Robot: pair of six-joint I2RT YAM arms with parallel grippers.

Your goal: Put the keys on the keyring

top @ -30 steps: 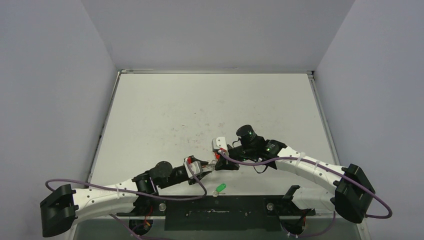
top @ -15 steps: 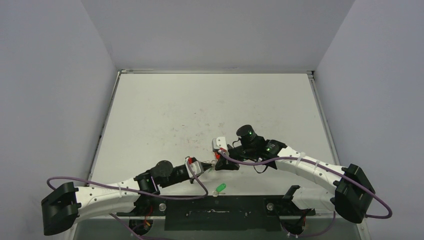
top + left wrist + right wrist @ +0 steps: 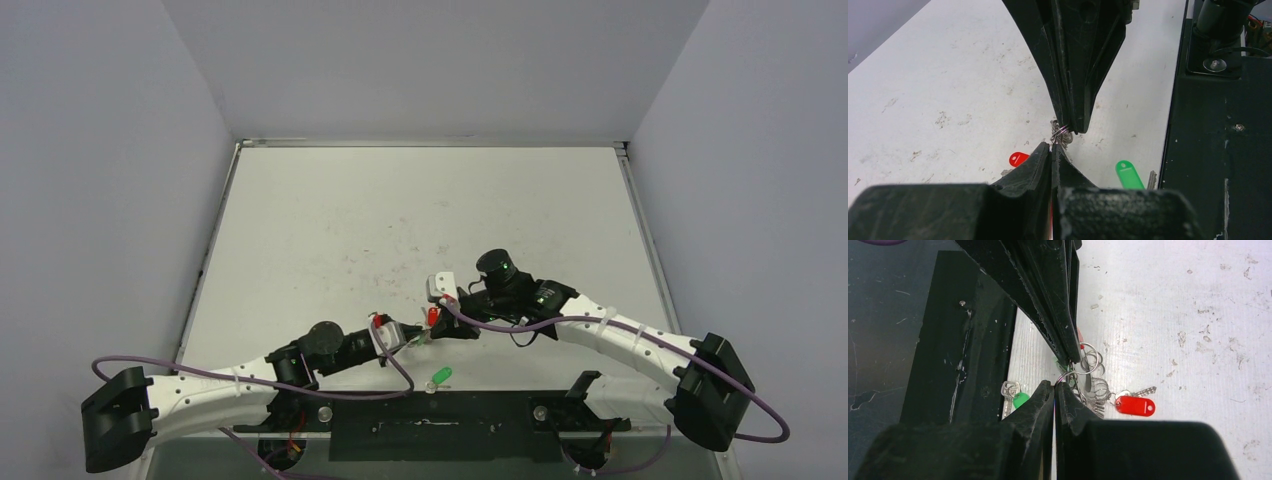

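While the two arms meet tip to tip low over the near part of the worktop [image 3: 400, 220], the left gripper [image 3: 412, 338] has its fingers pressed fully together. The right gripper [image 3: 437, 328] is nearly the same, just a slight gap. A small silvery keyring [image 3: 1060, 134] sits right between the two sets of tips, and it looks pinched from both sides. More rings bunch up just past it, along with a silvery key on a red tag [image 3: 1135, 406]; can't tell if that bunch hangs or rests on the surface. One green key [image 3: 440, 376] lies flat on its own, nearer the front edge, apart from both grippers and touching neither.
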